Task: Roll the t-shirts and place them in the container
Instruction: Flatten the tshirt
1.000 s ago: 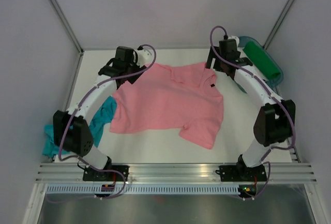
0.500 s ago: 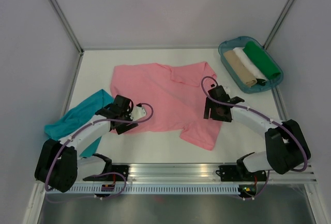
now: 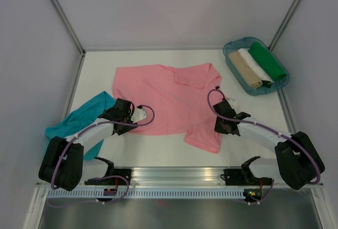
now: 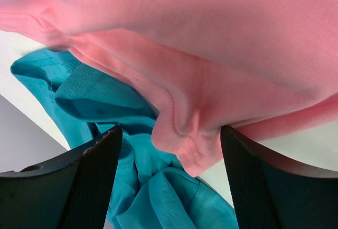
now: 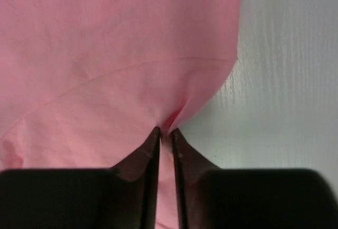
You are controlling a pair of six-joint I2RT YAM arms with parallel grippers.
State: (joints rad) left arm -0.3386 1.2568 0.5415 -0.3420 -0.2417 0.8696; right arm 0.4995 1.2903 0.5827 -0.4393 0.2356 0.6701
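My main worry is the left gripper [image 4: 170, 134]. It is wide open, straddling the near-left hem corner of the pink t-shirt [image 3: 169, 99], and the teal t-shirt [image 4: 105, 107] is bunched right against that corner. If it closes here it may catch both cloths and drag the teal one along. The right gripper [image 5: 164, 133] is closed on only a thin pucker at the pink shirt's right edge, so I judge that hold could slip once I pull. The pink shirt lies spread flat mid-counter [image 3: 158, 149] between the two grippers. The teal one lies crumpled at the left, partly under the left arm.
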